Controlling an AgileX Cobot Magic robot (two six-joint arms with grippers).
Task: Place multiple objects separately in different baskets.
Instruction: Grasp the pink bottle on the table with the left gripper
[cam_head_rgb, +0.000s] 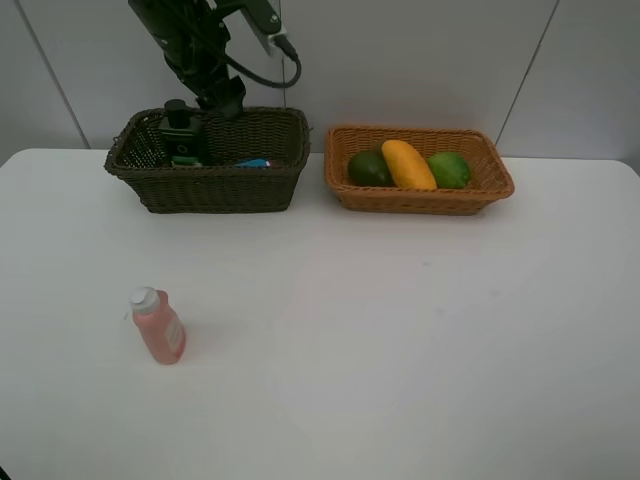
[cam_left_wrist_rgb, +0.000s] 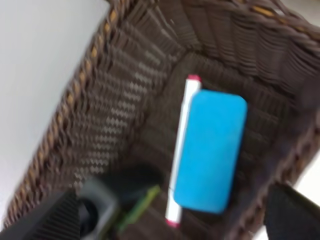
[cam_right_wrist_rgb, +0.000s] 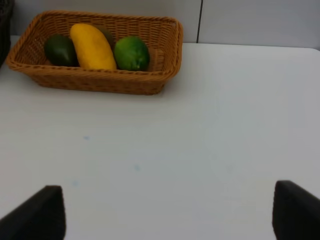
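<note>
The pink white-capped plastic bottle (cam_head_rgb: 159, 327) lies on the white counter (cam_head_rgb: 400, 340) at seven o'clock, nearest the empty wide-open left claw (cam_left_wrist_rgb: 165, 220); right claw (cam_right_wrist_rgb: 167, 212) wide too.

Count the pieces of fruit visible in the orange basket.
3: a dark green avocado, a yellow mango in the middle and a bright green round fruit. A brownish shape behind the mango may be a fourth.

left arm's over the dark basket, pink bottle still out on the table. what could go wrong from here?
1. The open left gripper hovers above the dark basket, beside the pump bottle; reaching in could knock it or snag the rim.
2. The pink bottle stands upright alone on the table; an off-centre grasp may tip it.
3. Marker and eraser already crowd the basket floor.
</note>
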